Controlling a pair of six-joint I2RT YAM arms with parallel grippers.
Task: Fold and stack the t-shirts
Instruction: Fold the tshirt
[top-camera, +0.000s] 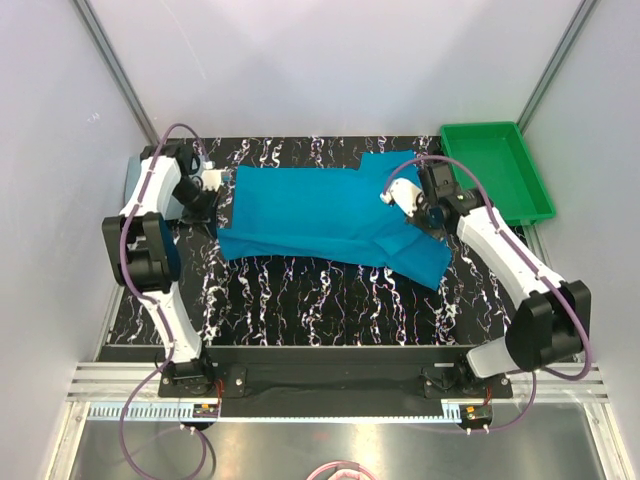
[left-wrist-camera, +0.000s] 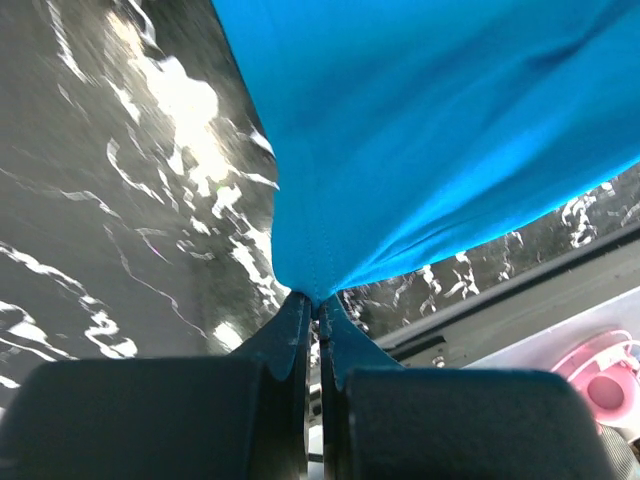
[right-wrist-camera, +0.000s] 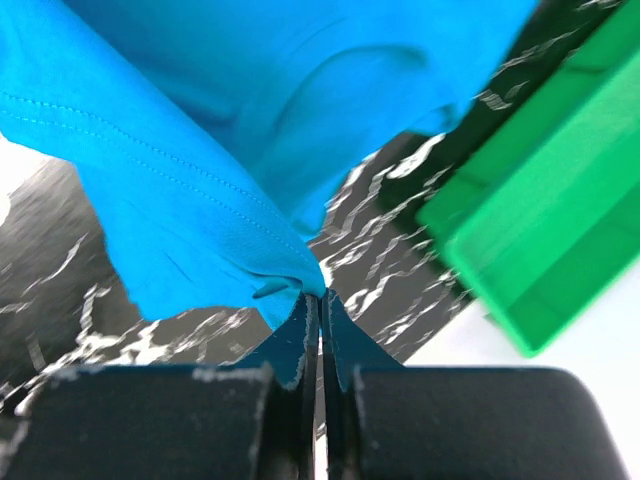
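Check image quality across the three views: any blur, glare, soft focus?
Top external: evenly lit and sharp, teal t-shirt crisp. Left wrist: table looks smeared, with a blown-out glare patch. Right wrist: the shirt's stitching is sharp, while the green tray is soft and out of focus.

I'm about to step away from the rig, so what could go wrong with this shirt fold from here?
Both the left gripper and right gripper pinch only a thin bit of the shirt at their fingertips, so it may slip out. The right gripper works close to the tray, so hanging cloth might snag its rim.
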